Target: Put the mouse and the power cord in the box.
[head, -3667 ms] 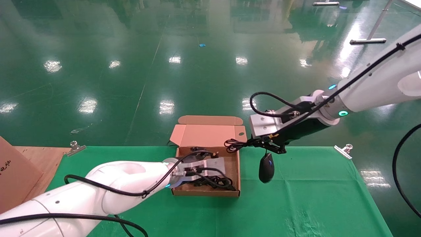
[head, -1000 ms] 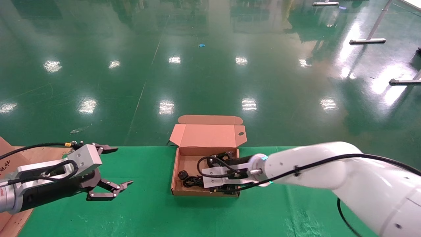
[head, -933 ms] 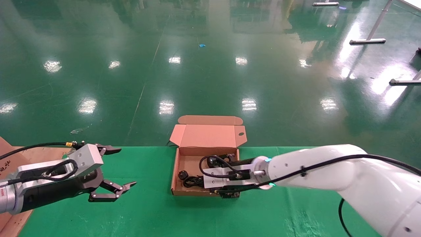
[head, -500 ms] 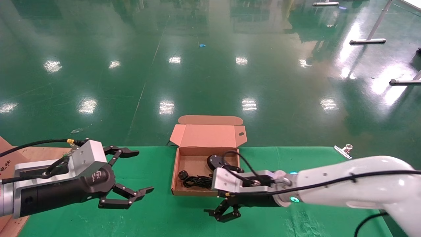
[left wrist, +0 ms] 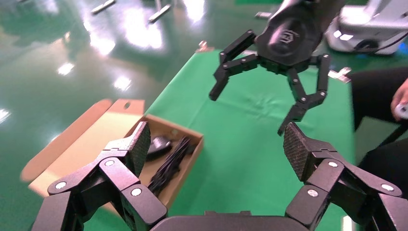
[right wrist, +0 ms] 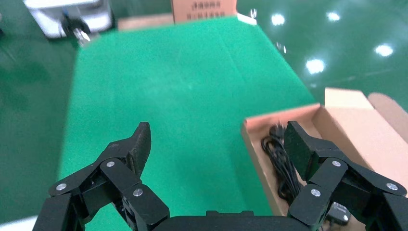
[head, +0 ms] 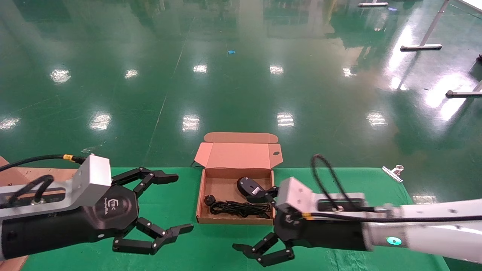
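Note:
The box stands open at the table's far middle, its lid folded back. Inside, the black mouse lies at the back right and the power cord stretches along the front, its plug at the left. My left gripper hovers open, left of the box and nearer me, holding nothing. My right gripper hangs open by the box's front right corner, also holding nothing. The left wrist view shows the box, cord and mouse; the right wrist view shows the cord.
The table wears a green cloth. A metal clip pins it at the back right edge. A brown board lies at the far left. A cardboard carton stands beyond the table's end in the right wrist view.
The right gripper carried the mouse into the box, let it go and drew back toward me, open. The left gripper left the cord in the box and rose and drew back, open.

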Controlling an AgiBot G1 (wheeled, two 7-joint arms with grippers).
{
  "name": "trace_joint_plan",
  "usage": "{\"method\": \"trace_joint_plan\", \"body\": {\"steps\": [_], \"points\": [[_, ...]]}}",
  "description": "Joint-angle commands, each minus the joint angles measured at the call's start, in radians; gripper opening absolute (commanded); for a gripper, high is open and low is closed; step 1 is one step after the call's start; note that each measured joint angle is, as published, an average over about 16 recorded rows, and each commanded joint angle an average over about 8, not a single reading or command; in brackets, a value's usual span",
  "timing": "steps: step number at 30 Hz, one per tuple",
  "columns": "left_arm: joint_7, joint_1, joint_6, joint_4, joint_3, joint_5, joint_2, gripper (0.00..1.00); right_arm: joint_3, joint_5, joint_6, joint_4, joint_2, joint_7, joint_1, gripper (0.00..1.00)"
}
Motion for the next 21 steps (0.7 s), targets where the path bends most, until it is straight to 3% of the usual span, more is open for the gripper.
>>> {"method": "trace_joint_plan", "body": {"steps": [1, 21], "points": [[-0.004, 0.009, 0.033, 0.000, -0.028, -0.013, 0.005, 1.00, 0.039, 0.033, -0.030, 0.019, 0.025, 0.007, -0.020, 1.00], [-0.045, 0.099, 0.346, -0.002, -0.296, -0.137, 0.052, 1.00, 0.418, 0.350, -0.321, 0.209, 0.274, 0.076, -0.212, 1.00]]}}
